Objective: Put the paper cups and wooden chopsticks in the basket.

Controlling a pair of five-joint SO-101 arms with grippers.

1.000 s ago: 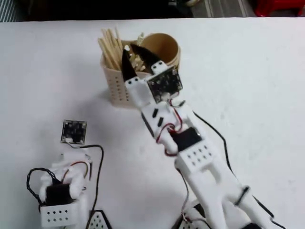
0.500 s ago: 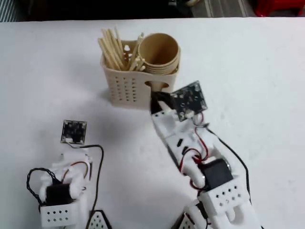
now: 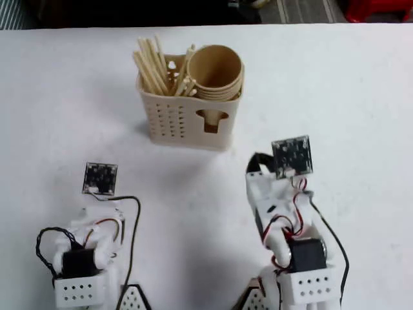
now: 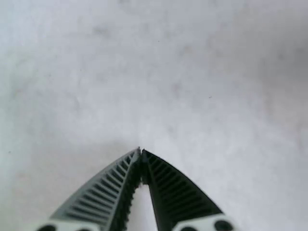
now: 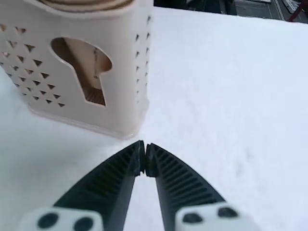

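White table (image 3: 361, 84), basket (image 3: 174, 123) holding paper cups (image 3: 216, 68) and wooden chopsticks (image 3: 151, 64) — left gripper (image 4: 140, 153), right gripper (image 5: 144, 147) both pressed together.

right pincer (image 5: 144, 159): tips together, over table (image 5: 231, 96) | basket (image 5: 82, 72): near, keyhole cutout facing

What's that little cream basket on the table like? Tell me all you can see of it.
The basket is a small cream tub, plastic by its look, with rounded corners, walls pierced by rows of little holes and one keyhole-shaped cutout on the side facing the arms. It stands upright on the white table. A stack of tan paper cups fills one side; wooden chopsticks stick up from the other. The right end effector, shut, sits near but apart.
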